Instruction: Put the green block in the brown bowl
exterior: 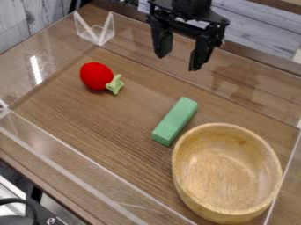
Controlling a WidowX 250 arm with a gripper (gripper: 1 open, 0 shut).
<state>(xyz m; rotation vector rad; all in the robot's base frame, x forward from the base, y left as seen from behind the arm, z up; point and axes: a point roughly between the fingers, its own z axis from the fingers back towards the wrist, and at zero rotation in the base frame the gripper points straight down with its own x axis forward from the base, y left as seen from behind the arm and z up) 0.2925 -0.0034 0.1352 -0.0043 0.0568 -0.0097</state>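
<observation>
Step in hand: approach. Your gripper [182, 58] is released, fingers spread, holding nothing. Green block [175, 121] lies on the table [86, 129] — just beside the brown bowl [227, 172], outside it. Next move: lower over the block, align with its narrow width — then close.

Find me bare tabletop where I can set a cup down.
Bare wood lies left of the green block, below the red toy, and another patch right of the block, above the brown bowl. It is crowded between block and bowl, which nearly meet.
</observation>
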